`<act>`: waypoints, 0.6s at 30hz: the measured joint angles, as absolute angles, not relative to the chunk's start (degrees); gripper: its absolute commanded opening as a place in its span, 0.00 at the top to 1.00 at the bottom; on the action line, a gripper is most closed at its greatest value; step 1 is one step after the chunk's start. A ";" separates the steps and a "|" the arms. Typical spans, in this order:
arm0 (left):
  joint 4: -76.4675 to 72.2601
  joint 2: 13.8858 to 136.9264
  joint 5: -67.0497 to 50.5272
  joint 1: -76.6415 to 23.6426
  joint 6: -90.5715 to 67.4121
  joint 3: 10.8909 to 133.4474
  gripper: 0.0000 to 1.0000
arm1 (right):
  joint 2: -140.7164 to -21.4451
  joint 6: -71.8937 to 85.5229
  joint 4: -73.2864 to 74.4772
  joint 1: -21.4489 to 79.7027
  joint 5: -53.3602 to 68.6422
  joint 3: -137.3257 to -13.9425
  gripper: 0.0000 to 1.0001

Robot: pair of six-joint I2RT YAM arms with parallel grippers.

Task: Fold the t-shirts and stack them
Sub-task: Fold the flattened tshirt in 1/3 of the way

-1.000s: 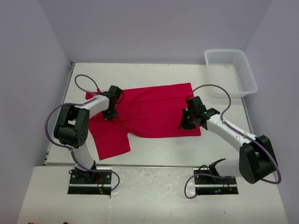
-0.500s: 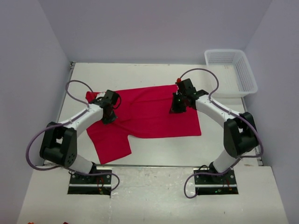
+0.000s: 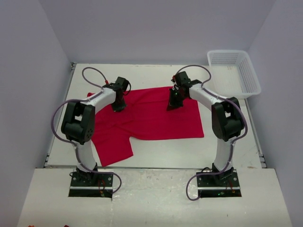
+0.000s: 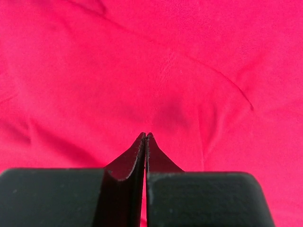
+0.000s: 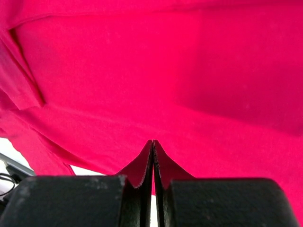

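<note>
One bright red t-shirt (image 3: 147, 116) lies spread on the white table (image 3: 161, 153), with a sleeve reaching toward the near left. My left gripper (image 3: 118, 108) is shut and points down over the shirt's far left part. Its tips (image 4: 146, 135) meet just above wrinkled red cloth (image 4: 142, 71) with nothing between them. My right gripper (image 3: 172, 106) is shut too, over the far right part of the shirt. In the right wrist view its closed tips (image 5: 153, 142) hover over the red cloth (image 5: 165, 71), and a strip of white table shows at the lower left.
A white mesh basket (image 3: 251, 78) stands at the table's far right corner, beyond the shirt. Grey walls close in the table on three sides. Both arms arch over the shirt's left and right edges.
Both arms have swung toward the far side of the shirt, the right one staying over its right part. Both grippers stayed shut and the shirt has moved only slightly.
</note>
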State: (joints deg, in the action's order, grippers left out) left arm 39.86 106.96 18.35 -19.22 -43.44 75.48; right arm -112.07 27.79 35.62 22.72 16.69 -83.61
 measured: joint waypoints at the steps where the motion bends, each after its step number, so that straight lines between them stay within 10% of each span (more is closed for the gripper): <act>1: 39.79 108.31 18.04 -19.09 -42.98 76.16 1.00 | -113.30 27.31 36.38 22.63 17.02 -85.10 1.00; 18: 40.86 119.24 16.01 -15.68 -36.23 86.89 1.00 | -116.68 25.02 38.92 22.98 20.25 -81.08 1.00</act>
State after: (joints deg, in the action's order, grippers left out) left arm 40.86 119.24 16.01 -15.68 -36.23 86.89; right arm -116.68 25.02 38.92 22.98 20.25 -81.08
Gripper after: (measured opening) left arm 0.002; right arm 0.003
